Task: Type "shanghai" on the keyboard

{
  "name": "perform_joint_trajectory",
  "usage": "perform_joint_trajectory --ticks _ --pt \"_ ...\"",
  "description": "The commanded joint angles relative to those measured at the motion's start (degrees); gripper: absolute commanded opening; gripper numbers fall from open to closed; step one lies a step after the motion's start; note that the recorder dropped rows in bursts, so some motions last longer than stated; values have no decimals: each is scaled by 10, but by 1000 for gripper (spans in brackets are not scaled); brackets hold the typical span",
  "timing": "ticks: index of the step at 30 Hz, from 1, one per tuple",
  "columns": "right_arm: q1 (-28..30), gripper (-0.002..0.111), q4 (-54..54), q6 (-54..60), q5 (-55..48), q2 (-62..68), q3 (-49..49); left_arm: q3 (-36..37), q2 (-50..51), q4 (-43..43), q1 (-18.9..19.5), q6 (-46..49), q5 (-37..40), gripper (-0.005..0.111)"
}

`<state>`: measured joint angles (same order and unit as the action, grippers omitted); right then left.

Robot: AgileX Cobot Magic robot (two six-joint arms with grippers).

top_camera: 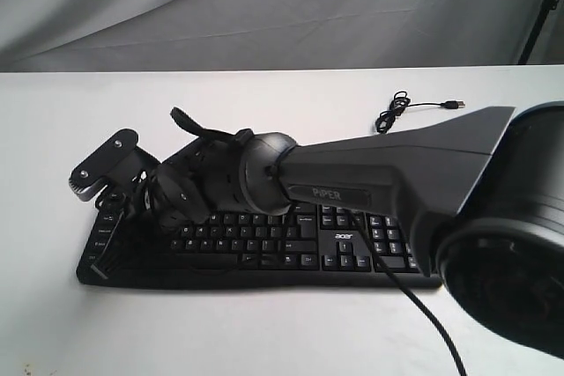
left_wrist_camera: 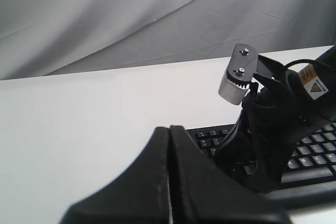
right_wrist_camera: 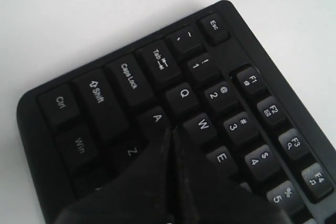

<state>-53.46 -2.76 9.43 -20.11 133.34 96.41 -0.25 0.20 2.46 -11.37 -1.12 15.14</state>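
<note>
Exterior: keyboard (top_camera: pixel 352 248) flat on the white bench (top_camera: pixel 220 332), right arm (top_camera: pixel 379 182) stretched over it. Left wrist: left hand (left_wrist_camera: pixel 169 145) pinched fully together, keyboard just beyond it. Right wrist: right hand (right_wrist_camera: pixel 172 135) pinched together too, tips right beside the A key (right_wrist_camera: pixel 156 118).

You had the keyboard (top_camera: pixel 291 248) on the table (top_camera: pixel 264 332), its cable (top_camera: pixel 401 110) coiled behind its right end. Your right gripper (right_wrist_camera: pixel 172 129) was over the keyboard's left end, tips beside the A key (right_wrist_camera: pixel 156 118). Your left gripper (left_wrist_camera: pixel 169 129) was left of that end.
</note>
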Motion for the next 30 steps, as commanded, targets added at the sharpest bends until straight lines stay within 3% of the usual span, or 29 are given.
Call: perform_joint_trajectory --ticks 1,21,30 --pt "3 0 9 8 16 2 4 2 -2 0 -2 -2 -3 0" --pt "3 0 11 39 21 17 4 2 -2 0 -2 -2 -3 0" --pt "3 0 14 32 14 -37 -18 2 -2 0 -2 -2 -3 0"
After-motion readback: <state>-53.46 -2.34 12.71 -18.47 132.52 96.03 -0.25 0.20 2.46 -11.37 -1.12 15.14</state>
